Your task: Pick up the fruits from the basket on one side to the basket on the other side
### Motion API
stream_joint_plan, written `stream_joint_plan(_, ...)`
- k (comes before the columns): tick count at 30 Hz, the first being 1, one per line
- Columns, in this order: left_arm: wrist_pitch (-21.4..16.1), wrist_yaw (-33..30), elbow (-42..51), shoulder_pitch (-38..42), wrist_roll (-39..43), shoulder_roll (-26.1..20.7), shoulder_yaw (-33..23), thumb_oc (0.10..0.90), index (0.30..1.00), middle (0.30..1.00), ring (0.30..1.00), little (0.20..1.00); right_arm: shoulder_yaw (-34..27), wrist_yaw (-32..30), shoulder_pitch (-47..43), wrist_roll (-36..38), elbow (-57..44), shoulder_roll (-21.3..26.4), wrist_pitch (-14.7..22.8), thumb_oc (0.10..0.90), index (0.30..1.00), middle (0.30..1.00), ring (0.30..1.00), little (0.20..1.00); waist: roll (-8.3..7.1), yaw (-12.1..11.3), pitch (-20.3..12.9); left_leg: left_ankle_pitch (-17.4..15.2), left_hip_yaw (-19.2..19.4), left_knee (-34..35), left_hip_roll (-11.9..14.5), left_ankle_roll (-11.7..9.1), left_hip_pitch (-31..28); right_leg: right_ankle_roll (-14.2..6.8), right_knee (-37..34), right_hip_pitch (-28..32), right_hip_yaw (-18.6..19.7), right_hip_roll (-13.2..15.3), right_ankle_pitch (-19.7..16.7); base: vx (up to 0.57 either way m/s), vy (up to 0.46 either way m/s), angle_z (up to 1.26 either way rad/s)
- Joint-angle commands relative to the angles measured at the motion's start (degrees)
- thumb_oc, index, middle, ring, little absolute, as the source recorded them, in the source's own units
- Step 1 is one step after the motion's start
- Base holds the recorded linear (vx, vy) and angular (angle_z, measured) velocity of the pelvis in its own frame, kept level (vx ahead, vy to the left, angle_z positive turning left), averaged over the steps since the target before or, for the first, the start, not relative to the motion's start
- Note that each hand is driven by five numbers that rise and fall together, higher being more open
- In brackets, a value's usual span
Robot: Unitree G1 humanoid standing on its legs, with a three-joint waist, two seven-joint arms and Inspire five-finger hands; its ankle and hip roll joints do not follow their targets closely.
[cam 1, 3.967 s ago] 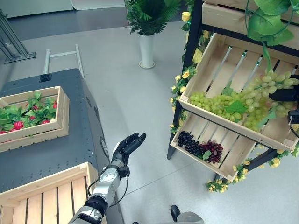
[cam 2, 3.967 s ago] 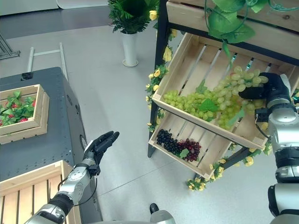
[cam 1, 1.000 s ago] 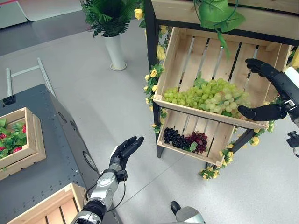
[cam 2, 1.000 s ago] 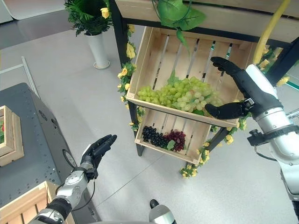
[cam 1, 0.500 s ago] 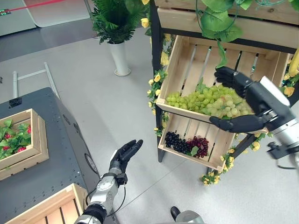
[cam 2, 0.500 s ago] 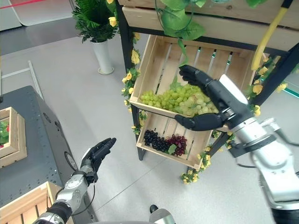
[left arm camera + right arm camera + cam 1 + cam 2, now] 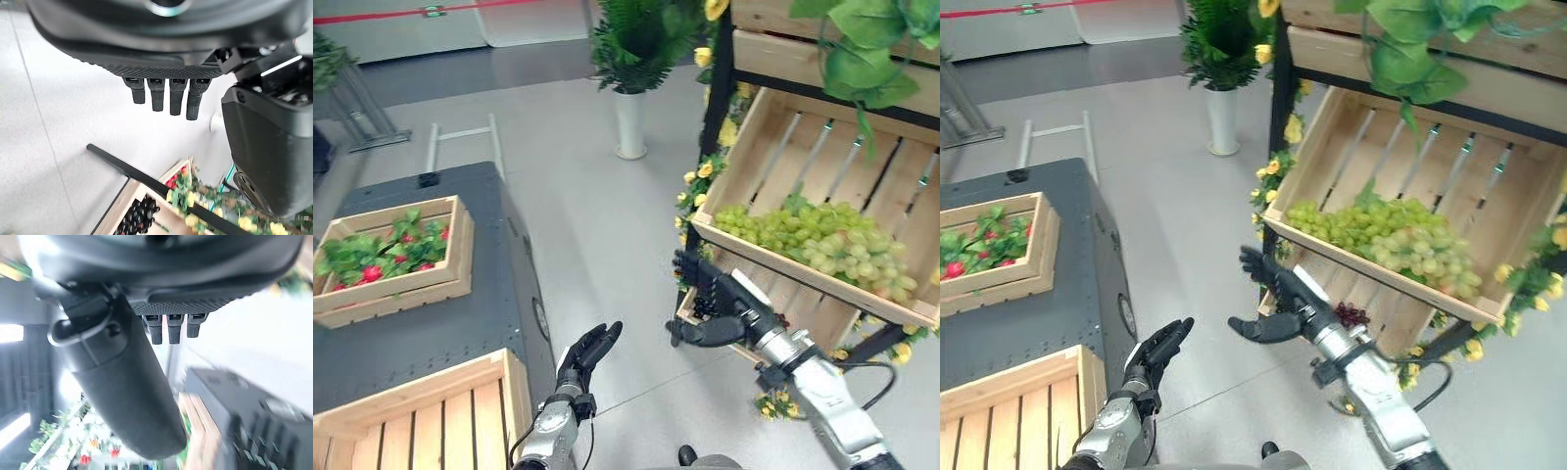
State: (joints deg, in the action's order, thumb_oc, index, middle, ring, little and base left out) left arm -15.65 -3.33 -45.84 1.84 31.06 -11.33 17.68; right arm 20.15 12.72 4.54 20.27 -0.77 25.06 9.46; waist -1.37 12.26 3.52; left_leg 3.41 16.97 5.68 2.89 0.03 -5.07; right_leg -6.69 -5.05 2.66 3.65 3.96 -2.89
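Observation:
A heap of green grapes (image 7: 822, 240) lies in the slanted upper crate (image 7: 773, 262) of the shelf on the right. Dark grapes (image 7: 1351, 313) sit in the lower crate (image 7: 822, 318), partly hidden behind my right hand (image 7: 715, 304). That hand hangs over the floor in front of the lower crate, open, with fingers straight and thumb spread, holding nothing. My left hand (image 7: 587, 354) is open beside the dark table's edge, also empty. On the table (image 7: 460, 313) stand an empty slatted crate (image 7: 431, 384) at the near left and a crate (image 7: 401, 291) of red fruits with green leaves further back.
The shelf's black post (image 7: 715, 98) carries yellow flowers. A potted plant in a white vase (image 7: 631, 117) stands on the floor behind. A metal frame (image 7: 460, 137) lies beyond the table. Grey floor lies open between table and shelf.
The camera has swung left. My right hand has come away from the green grapes, down and left to in front of the lower crate, empty. The left hand keeps its pose.

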Motion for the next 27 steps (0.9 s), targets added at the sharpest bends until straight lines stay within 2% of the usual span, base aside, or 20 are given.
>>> stream_joint_plan(1,-7.9,-0.3,-1.6,6.0,-2.8,0.3,1.2,0.8,0.9,0.9,0.9,0.9,0.6,-3.5,-8.6,5.0,2.8,-4.8,12.2,0.8,0.9,0.9,0.9,0.9,0.38,-2.5,0.1,-8.1,-0.9,-0.8,-2.3,1.6,-3.3,0.5,3.4,-1.7,-3.0,-2.1,1.5,0.02,-0.049,0.22)
stream_joint_plan(8,-7.7,-0.5,-3.8,5.7,-3.7,0.1,1.6,0.8,0.9,0.9,0.9,0.9,4.8,-4.4,-9.3,8.0,11.9,-7.1,9.7,0.8,0.9,0.9,0.9,0.9,0.69,-4.6,0.1,-7.6,-2.9,-0.7,-2.3,1.3,-3.0,0.9,3.4,-0.7,-5.7,-1.6,2.1,0.02,-0.05,0.17)
stream_joint_plan(15,-7.1,0.6,-7.4,5.2,-5.2,0.8,0.9,0.8,0.9,0.9,0.9,0.9,7.5,-5.9,-9.3,5.9,26.2,-10.5,7.9,0.8,0.9,0.9,0.9,0.9,0.72,-6.5,0.4,-7.6,-4.9,-0.7,-2.5,1.2,-2.8,1.3,3.2,0.5,-8.5,-1.0,2.8,0.02,-0.032,0.1)
stream_joint_plan(20,-6.9,2.3,-12.2,4.6,-7.5,1.8,-0.1,0.8,0.9,0.9,0.9,0.9,5.7,-5.2,-9.3,4.5,38.4,-13.3,7.5,0.8,0.9,0.9,0.9,0.9,0.88,-7.6,0.1,-7.7,-6.2,-0.7,-2.6,1.4,-3.0,1.7,2.9,1.6,-10.0,-0.9,3.6,0.03,-0.023,0.08)
stream_joint_plan(27,-6.6,4.5,-20.4,4.4,-8.8,2.5,-0.4,0.8,0.9,0.9,0.9,0.9,1.9,-7.9,-9.6,2.9,54.9,-15.0,7.1,0.8,0.9,0.9,0.9,0.9,1.63,-8.0,-0.1,-8.1,-7.4,-0.7,-2.9,1.6,-3.5,2.2,2.9,2.8,-10.8,-0.9,4.5,0.02,-0.006,0.1)
